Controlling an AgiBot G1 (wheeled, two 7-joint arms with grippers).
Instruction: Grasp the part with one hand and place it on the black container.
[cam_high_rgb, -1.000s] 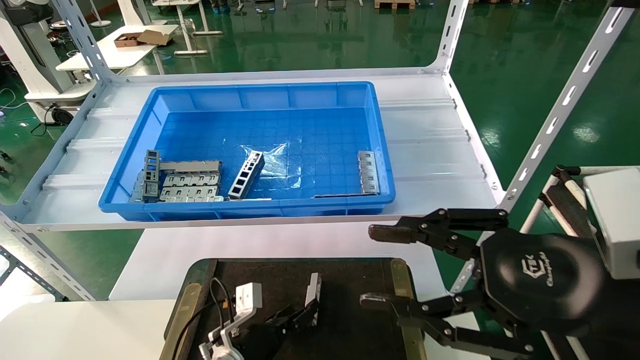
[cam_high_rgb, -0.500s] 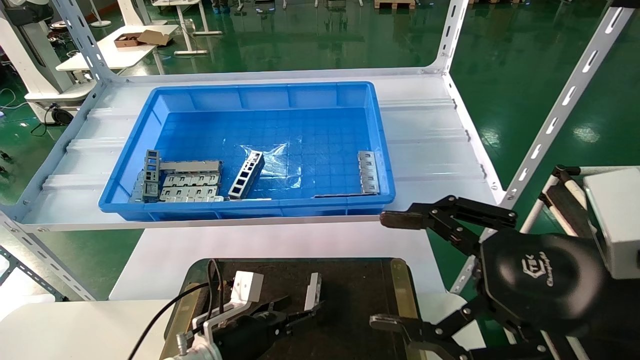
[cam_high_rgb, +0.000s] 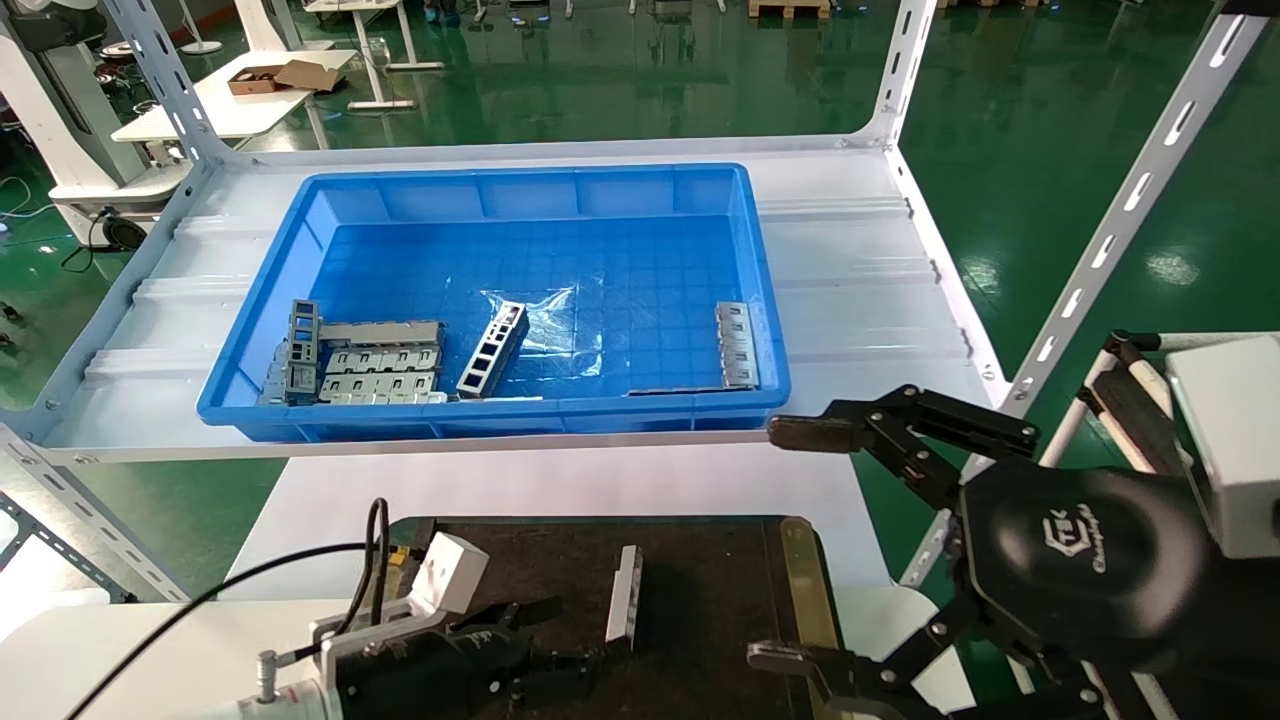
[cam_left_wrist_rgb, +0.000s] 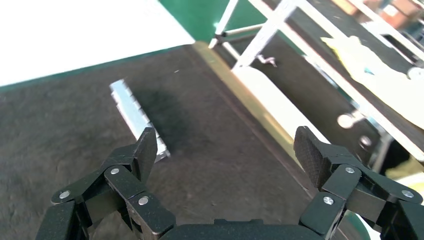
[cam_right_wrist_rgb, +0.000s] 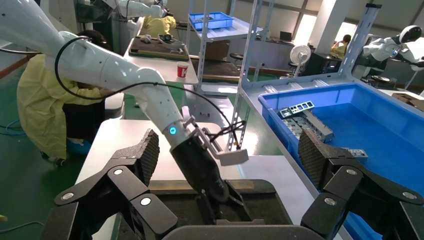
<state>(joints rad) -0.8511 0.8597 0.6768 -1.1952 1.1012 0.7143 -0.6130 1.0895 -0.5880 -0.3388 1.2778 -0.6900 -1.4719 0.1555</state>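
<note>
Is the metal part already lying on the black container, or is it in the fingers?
On it. The part lies on the black container; the left gripper is open, beside it.

Part (cam_high_rgb: 625, 593) on black container (cam_high_rgb: 700, 600), mid-tray; blue bin (cam_high_rgb: 500, 190) on shelf (cam_high_rgb: 850, 270) behind container.

- The part (cam_high_rgb: 625, 594) (cam_left_wrist_rgb: 137, 118): a slim silver-grey metal bar with one smooth long face and a row of small notches along one edge. It lies flat on the black container, free of any grip, its long axis running roughly 12 to 6 o'clock in the head view, near the middle of the tray.
- The black container (cam_high_rgb: 705, 600) (cam_left_wrist_rgb: 220, 150): a wide flat tray with a matte black, felt-like top and brass-olive strips along its 3 and 9 o'clock sides.
</note>
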